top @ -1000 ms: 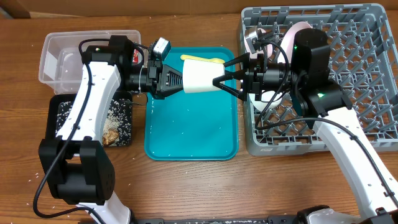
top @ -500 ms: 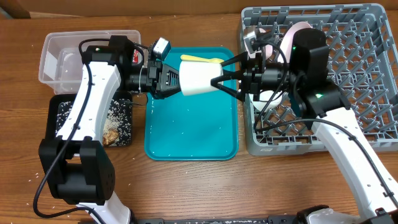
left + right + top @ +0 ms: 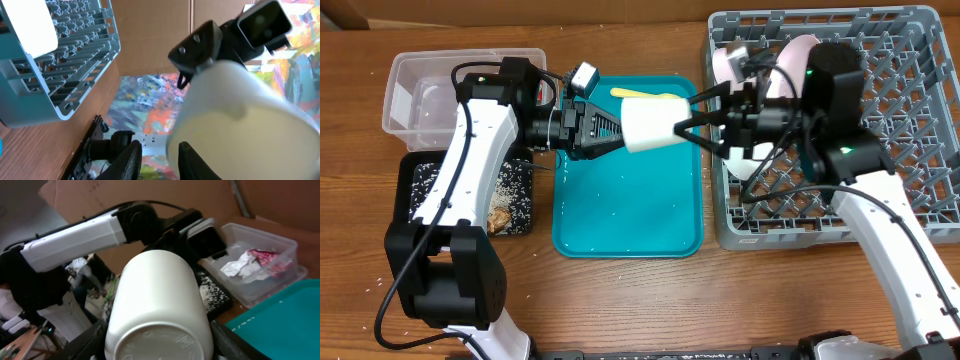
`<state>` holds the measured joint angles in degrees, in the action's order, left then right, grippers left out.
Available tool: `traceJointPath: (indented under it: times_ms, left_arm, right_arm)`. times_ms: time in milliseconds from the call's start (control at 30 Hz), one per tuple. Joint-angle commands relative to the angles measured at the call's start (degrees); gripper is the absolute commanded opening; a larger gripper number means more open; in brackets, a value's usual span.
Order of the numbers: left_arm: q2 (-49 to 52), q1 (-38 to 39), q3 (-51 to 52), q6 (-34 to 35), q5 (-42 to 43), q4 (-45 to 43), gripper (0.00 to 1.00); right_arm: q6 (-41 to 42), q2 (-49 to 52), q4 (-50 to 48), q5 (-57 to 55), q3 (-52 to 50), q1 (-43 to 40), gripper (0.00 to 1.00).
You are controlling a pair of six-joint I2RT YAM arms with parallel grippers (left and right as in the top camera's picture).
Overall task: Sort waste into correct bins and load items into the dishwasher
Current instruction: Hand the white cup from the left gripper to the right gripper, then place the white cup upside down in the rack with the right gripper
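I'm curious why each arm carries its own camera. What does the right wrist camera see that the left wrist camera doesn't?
Only the right wrist view shows the clear tub holding the crumpled napkin and red wrapper. It also shows the rice-speckled black tray beside the tub, a corner of the teal tray, and the left arm.

Only the left wrist view shows the grey dish rack and the right arm.

Both show the white cup up close: the right wrist sees its base, the left wrist its side.
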<state>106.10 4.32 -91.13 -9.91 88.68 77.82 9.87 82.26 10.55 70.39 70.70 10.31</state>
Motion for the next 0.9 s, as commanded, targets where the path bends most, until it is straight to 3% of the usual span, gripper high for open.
traceJointPath:
  times_ms: [0, 167, 333, 500, 600, 733, 867]
  left_arm:
    - [0.0, 0.2, -0.9, -0.8, -0.6, -0.1, 0.27]
    - [0.0, 0.2, -0.9, -0.8, -2.3, -0.3, 0.28]
    - [0.0, 0.2, -0.9, -0.8, -9.1, -4.1, 0.29]
    - [0.0, 0.2, -0.9, -0.8, -22.8, -9.2, 0.36]
    - [0.0, 0.4, -0.9, -0.5, -36.8, -12.1, 0.37]
    - [0.0, 1.9, -0.9, 5.7, -55.2, -14.8, 0.38]
    - [0.0, 3.7, -0.9, 10.1, -64.3, -16.7, 0.4]
  right_arm:
    - [0.4, 0.0, 1.9, -0.5, -0.2, -3.4, 0.33]
    - [0.3, -0.4, 9.6, -8.6, -0.2, -7.8, 0.33]
    - [-1.2, -2.9, 23.5, -19.4, 1.9, -11.7, 0.33]
    - [-1.4, -6.1, 42.5, -41.5, 8.3, -12.0, 0.33]
    - [-1.1, -6.5, 54.9, -56.0, 13.3, -10.6, 0.33]
    - [1.2, -6.1, 61.9, -64.4, 13.7, -7.9, 0.33]
    - [4.9, -4.5, 65.7, -70.6, 13.7, -4.5, 0.33]
